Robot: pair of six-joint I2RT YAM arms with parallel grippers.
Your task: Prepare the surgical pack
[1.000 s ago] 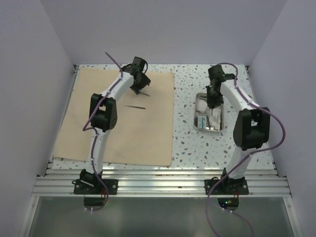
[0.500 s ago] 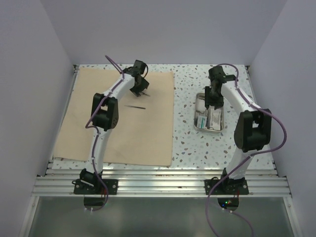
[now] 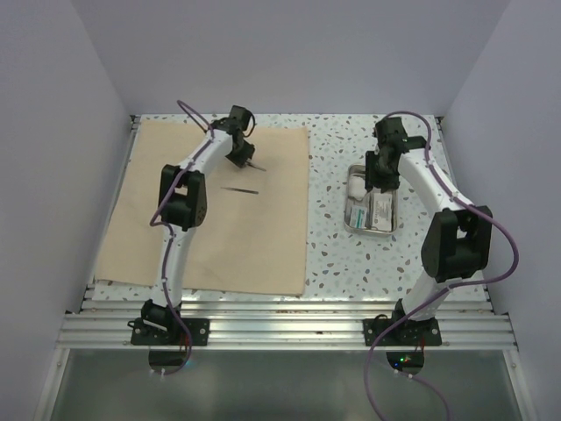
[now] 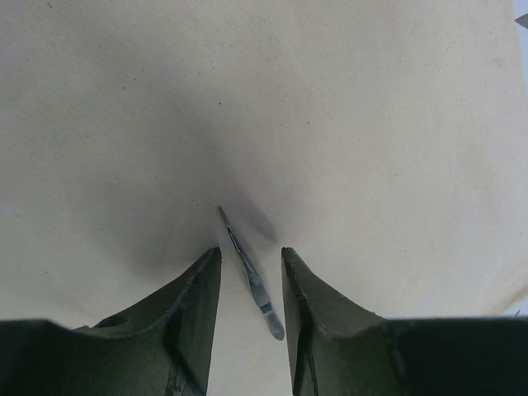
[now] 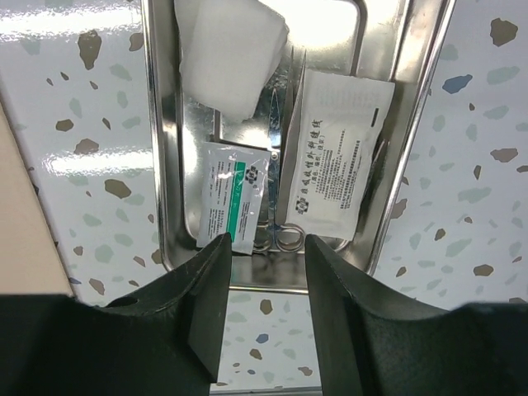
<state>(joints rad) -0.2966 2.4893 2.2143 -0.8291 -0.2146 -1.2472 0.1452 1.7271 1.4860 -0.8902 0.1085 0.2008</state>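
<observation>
Left gripper (image 4: 250, 257) is closing, its jaws straddling a thin steel instrument (image 4: 257, 293) that lies on the tan cloth (image 4: 371, 124). If you mean to lift it, centre on the shaft before you close. Right gripper (image 5: 266, 241) hangs open and empty above the steel tray (image 5: 158, 165).

Plain pale lilac walls (image 3: 289, 53) on three sides. White bench (image 3: 351, 254) with dark specks between them. Ribbed metal rails (image 3: 280, 329) along near edge, glossy grey panel (image 3: 280, 386) below. Soft, even light overhead.
</observation>
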